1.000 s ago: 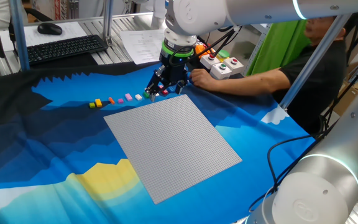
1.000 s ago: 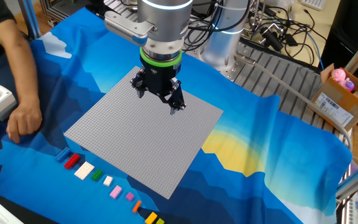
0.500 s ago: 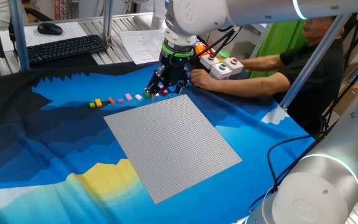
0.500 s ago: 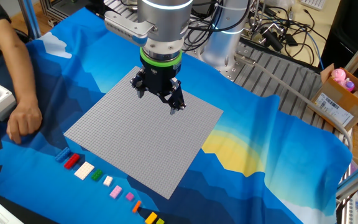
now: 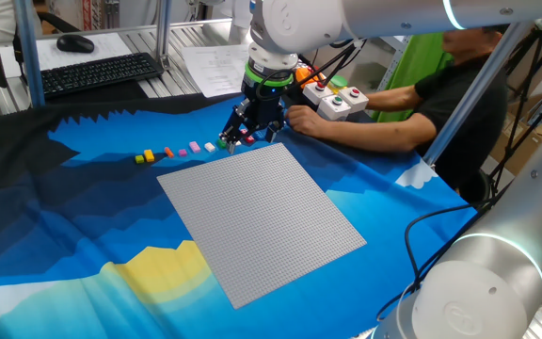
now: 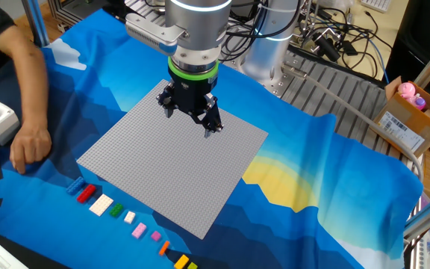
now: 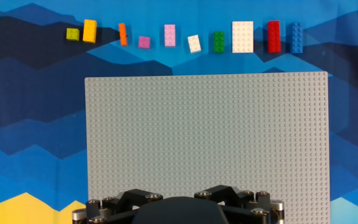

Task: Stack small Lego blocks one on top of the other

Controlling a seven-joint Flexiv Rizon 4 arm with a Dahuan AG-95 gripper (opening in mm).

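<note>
Green brick (image 7: 219, 42) visible elsewhere and in hand-view

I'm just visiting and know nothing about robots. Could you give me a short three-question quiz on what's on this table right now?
1. True or false: the gripper is holding a brick.
2. In the hand view, how many small bricks lie in the row beyond the grey baseplate?
3. In that view, which brick ends the row at the far right: A) yellow, B) blue, C) pink?

Key: 1. False; it hangs open and empty over the baseplate. 2. Ten. 3. B, next to the red brick.
</note>
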